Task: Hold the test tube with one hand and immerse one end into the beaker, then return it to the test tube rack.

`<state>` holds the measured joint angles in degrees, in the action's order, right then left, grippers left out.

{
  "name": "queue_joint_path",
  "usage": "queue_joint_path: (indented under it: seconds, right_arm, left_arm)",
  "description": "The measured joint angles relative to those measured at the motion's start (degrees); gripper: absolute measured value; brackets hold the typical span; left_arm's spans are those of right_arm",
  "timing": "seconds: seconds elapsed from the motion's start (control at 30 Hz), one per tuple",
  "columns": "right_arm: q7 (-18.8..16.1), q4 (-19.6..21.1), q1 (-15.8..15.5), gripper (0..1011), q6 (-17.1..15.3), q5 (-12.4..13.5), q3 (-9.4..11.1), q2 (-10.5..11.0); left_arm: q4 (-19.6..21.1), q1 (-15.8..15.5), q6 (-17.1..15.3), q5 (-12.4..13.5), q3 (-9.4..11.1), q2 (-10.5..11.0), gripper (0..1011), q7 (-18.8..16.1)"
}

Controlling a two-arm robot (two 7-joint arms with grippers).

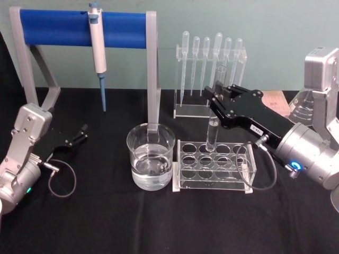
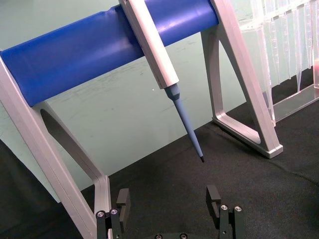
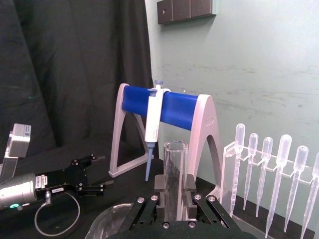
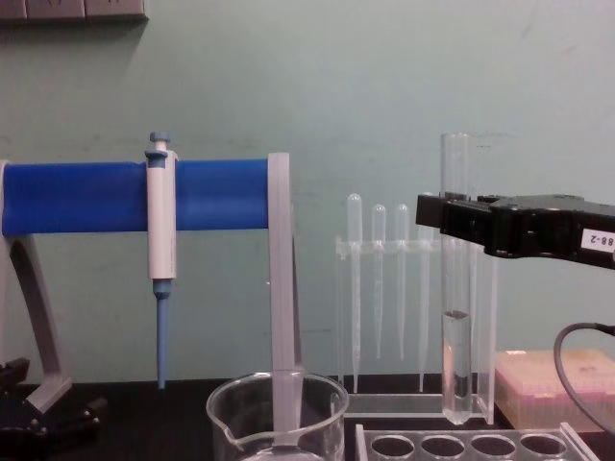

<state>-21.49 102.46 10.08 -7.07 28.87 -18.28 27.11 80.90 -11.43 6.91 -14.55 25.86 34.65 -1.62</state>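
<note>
My right gripper [image 1: 216, 100] is shut on the test tube [image 1: 213, 132], gripping it in its upper half. The tube [image 4: 455, 288] stands upright with some clear liquid in its lower part. Its round bottom is right at the top of the clear tube rack [image 4: 461, 444], over the back row. In the right wrist view the tube [image 3: 175, 169] rises between the gripper [image 3: 175, 196] fingers. The beaker [image 1: 151, 159], partly filled with water, stands just left of the rack [image 1: 214, 166]. My left gripper [image 1: 80, 135] rests open on the table at the far left, holding nothing [image 2: 168, 201].
A blue-barred stand [image 1: 85, 29] at the back left holds a hanging pipettor [image 1: 98, 50]. Behind the tube rack is a clear holder with several plastic pipettes [image 1: 209, 58]. A glass flask [image 1: 304, 106] and a pink box [image 4: 553, 384] sit at the back right.
</note>
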Motion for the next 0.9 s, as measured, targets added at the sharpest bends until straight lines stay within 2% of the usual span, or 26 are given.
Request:
queue_joint_path:
  seconds: [0.47, 0.67, 0.9]
  right_arm:
    - [0.0, 0.0, 0.2, 225, 0.0, 0.1, -0.3, -0.1]
    - [-0.1, -0.5, 2.2, 225, 0.0, 0.1, -2.3, -1.5]
    - [-1.1, -2.6, 7.4, 225, -0.3, -0.6, -6.9, -5.0]
  left_arm:
    - [0.0, 0.0, 0.0, 0.0, 0.0, 0.0, 1000, 0.0]
    - [0.0, 0.0, 0.0, 0.0, 0.0, 0.0, 1000, 0.0]
    - [0.0, 0.0, 0.0, 0.0, 0.0, 0.0, 1000, 0.0]
